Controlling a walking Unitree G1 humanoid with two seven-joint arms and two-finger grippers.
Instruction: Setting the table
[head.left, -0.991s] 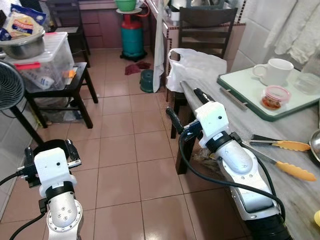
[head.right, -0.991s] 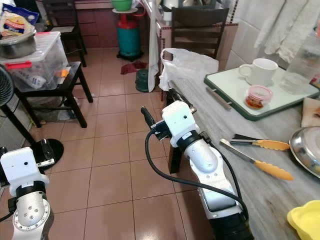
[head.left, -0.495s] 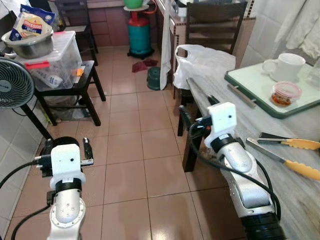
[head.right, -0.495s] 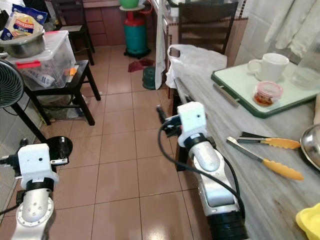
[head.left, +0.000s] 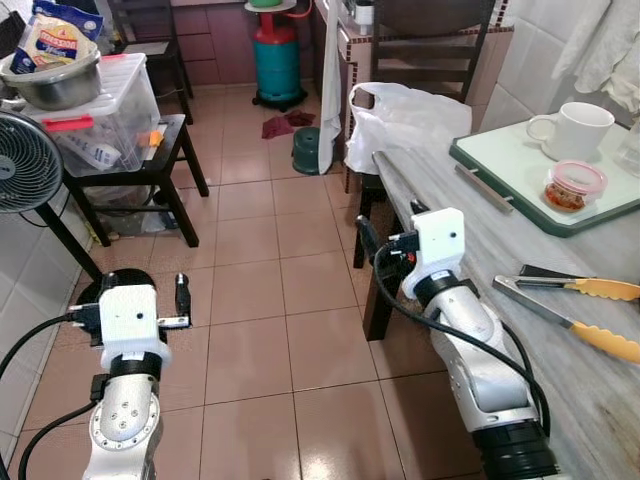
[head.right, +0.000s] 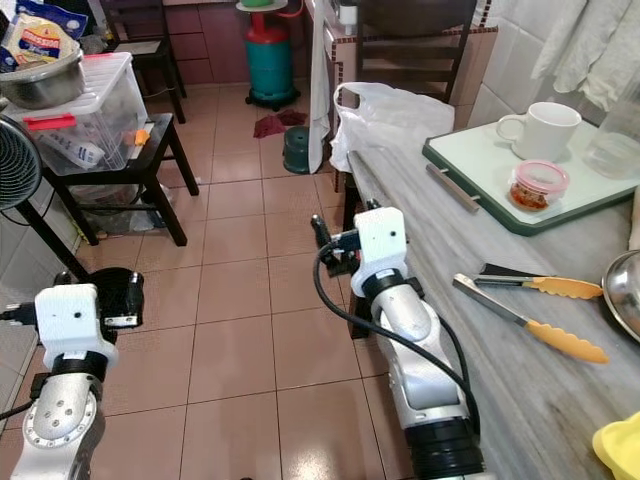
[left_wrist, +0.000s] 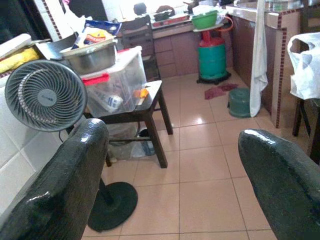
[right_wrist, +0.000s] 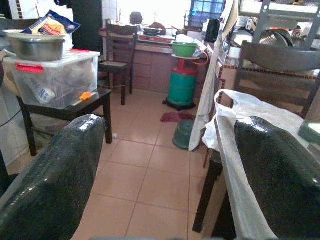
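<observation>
A grey marble table (head.left: 470, 240) runs along the right. On it a green-rimmed tray (head.left: 500, 165) carries a white mug (head.left: 578, 130) and a small pink-lidded container (head.left: 573, 187). Nearer me lies one pair of yellow-ended tongs (head.left: 578, 288), with a metal bowl (head.right: 625, 300) at the edge of view. My right gripper (head.left: 390, 225) hovers open and empty at the table's near left edge, pointing away from me. My left gripper (head.left: 130, 295) hangs open and empty over the tiled floor, far from the table.
A white plastic bag (head.left: 410, 120) sits at the table's far end before a dark chair (head.left: 430, 40). On the left stand a fan (head.left: 25, 165) and a black stool (head.left: 150, 165) bearing a clear box (head.left: 100, 115). A green gas cylinder (head.left: 277, 60) stands beyond.
The camera has shifted, so the whole scene sits differently. Both arms keep much the same pose, with the grippers still open and empty.
</observation>
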